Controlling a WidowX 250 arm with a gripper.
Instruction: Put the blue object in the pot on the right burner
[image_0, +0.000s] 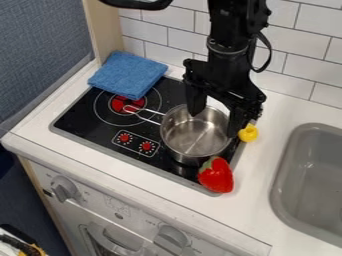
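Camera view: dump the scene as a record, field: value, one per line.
target: blue cloth, folded, over the stove's far left corner
goal: pot, on the right side of the stove, no cloth visible inside
pot_handle: reaches over the left burner
hand: open, above the pot
near_pot: red strawberry-shaped object, small yellow object
status: not done

no legible text here. i see faint marks (115, 201) by the knobs (64, 189) on the oven panel (137, 216), too small to read.
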